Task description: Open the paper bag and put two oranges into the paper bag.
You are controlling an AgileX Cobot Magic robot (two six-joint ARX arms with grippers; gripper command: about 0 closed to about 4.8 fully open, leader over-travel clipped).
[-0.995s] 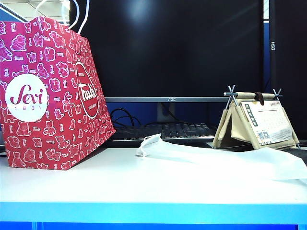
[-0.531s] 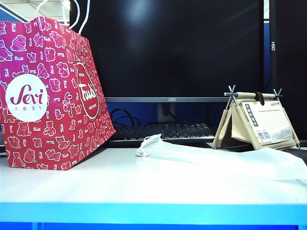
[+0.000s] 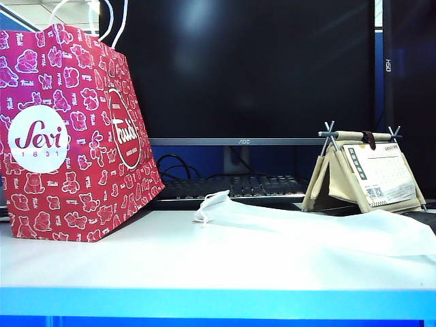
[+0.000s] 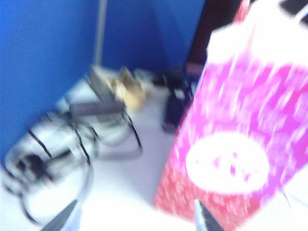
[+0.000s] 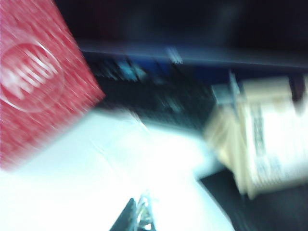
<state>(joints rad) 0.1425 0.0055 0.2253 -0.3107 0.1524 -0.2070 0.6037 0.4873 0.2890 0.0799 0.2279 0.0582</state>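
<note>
The magenta-red paper bag with white bear prints stands upright at the left of the white table, its white cord handles sticking up. No oranges show in any view. Neither gripper shows in the exterior view. In the blurred left wrist view my left gripper is open, its two dark fingertips far apart with nothing between them, and the paper bag stands just ahead. In the blurred right wrist view my right gripper is shut and empty above the table, with the paper bag off to one side.
A flat white fabric bag lies across the table's middle and right. Behind it are a black monitor, a keyboard and a tent-shaped desk calendar. Cables and a wire stand lie beside the paper bag.
</note>
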